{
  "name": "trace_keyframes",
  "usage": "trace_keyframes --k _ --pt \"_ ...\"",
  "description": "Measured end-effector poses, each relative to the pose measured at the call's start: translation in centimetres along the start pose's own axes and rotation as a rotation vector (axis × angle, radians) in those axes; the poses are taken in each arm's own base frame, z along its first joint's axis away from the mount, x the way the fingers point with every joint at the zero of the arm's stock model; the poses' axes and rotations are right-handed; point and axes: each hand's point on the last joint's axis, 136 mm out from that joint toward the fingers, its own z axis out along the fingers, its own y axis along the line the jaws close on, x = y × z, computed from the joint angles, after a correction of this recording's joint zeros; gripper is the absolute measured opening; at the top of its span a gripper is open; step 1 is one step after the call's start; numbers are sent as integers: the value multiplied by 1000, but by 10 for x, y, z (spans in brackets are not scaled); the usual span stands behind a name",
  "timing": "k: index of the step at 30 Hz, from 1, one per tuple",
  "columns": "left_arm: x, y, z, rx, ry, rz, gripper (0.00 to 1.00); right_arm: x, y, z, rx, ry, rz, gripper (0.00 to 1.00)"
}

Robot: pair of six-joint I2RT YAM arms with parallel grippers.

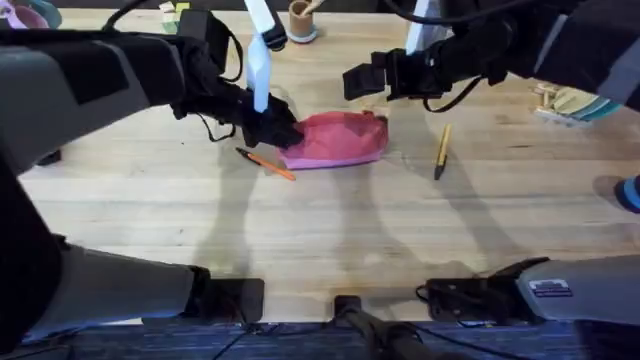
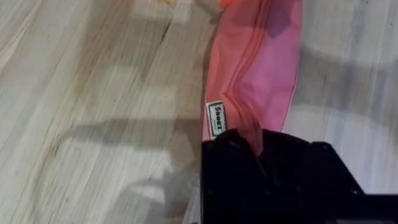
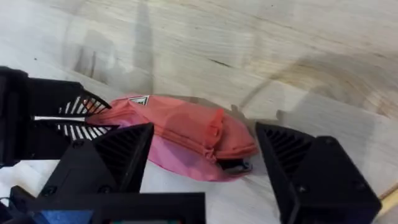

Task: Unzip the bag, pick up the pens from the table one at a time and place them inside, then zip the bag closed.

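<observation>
Stage: I judge we are at the very start, on the unzip step; nothing later looks begun.
Bag: the bag (image 1: pixel 335 139) lies flat on the table (image 1: pixel 330 230), just above the middle of the overhead frame. In my left wrist view its zipper seam runs closed as far as I can follow it.
Left gripper: the left gripper (image 1: pixel 272 128) sits at the bag's left end in the overhead frame. My left wrist view shows the fabric end with a small white label (image 2: pixel 216 119) tucked into the black fingers, so I read the jaws as clamped on the bag, pinning that end.
Right gripper: the right gripper (image 3: pixel 202 163) hangs over the bag's other end with its jaws wide apart, holding nothing. A small red zipper pull (image 3: pixel 234 165) shows between them near the bag's end, not yet gripped.
Pens: both still out on the table. The orange pen (image 1: pixel 266 164) lies just beside the bag's lower left end; the yellow pen (image 1: pixel 441 150) lies to the right of the bag, a little apart.
Done: only the hold on the bag.
Left: catch the pull, open the zipper, load both pens one at a time, zip shut.
</observation>
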Motion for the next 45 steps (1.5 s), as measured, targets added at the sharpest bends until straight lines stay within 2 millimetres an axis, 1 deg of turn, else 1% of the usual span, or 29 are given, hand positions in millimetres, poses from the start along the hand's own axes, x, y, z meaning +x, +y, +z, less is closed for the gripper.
trace_keyframes --k 14,25,38,42,45 --pt "0 0 0 0 0 0 43 6 -2 3 6 27 8 997" --pt "0 0 0 0 0 0 43 20 -13 25 25 98 28 997" --pt "0 0 0 0 0 0 43 20 -13 26 25 100 28 997" --pt "0 0 0 0 0 0 42 22 -15 31 25 114 33 970" --pt "0 0 0 0 0 0 42 23 -15 33 24 118 33 910"
